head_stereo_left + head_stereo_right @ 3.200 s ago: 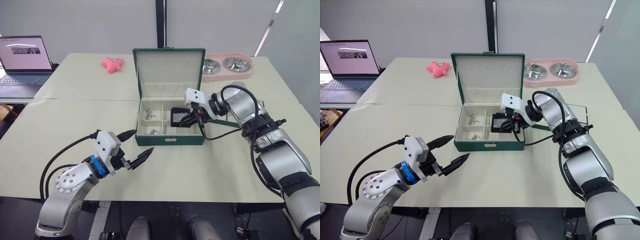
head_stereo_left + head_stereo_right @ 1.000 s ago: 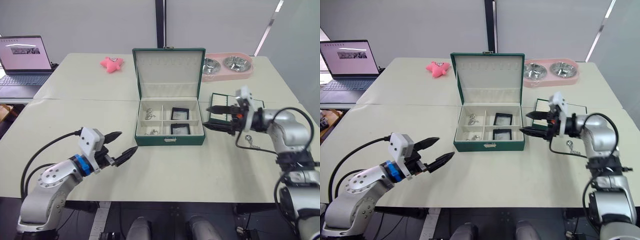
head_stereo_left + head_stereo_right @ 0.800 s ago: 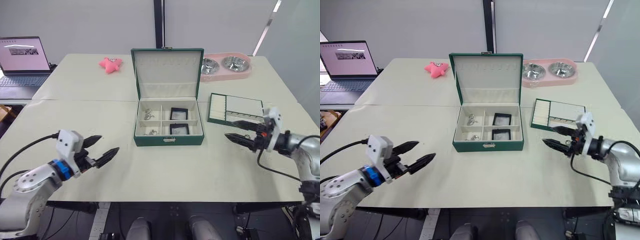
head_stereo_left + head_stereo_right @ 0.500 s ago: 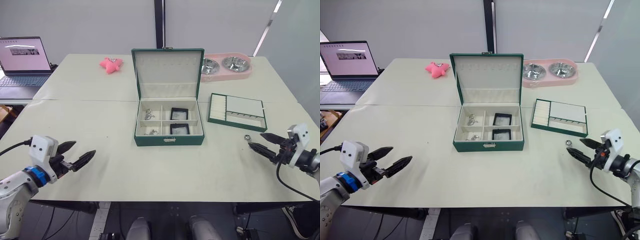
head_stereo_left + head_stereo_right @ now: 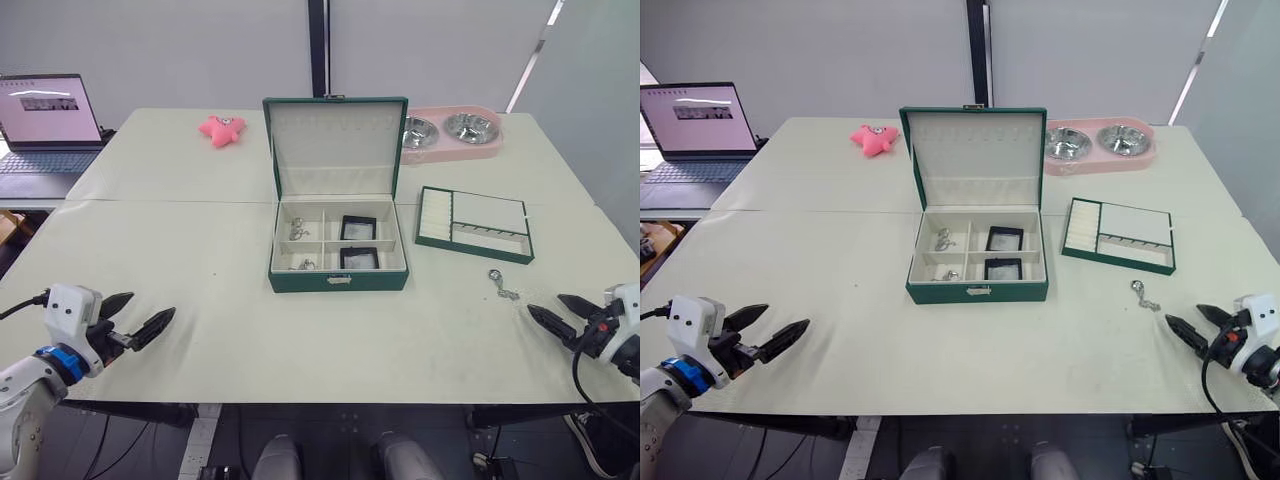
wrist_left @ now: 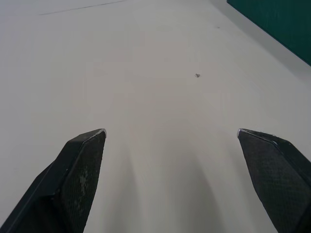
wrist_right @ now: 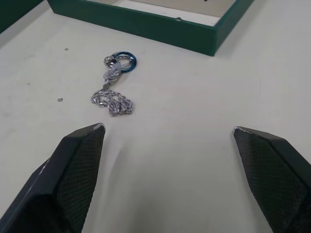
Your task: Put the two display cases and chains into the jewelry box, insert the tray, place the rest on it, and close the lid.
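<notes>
Still, the wide-open, empty right end effector [image 7: 167, 133] could snag or scatter the loose chain [image 7: 114, 99] near the tray [image 5: 474, 225].

- Jewelry box [image 5: 338, 279]: dark green, lid [image 5: 335, 145] upright, two display cases [image 5: 357, 227] in its right compartments, chains [image 5: 296, 232] in the left ones.
- Tray [image 5: 475, 246]: right of the box.
- Loose chain [image 7: 112, 99]: on the worktop near the tray.
</notes>
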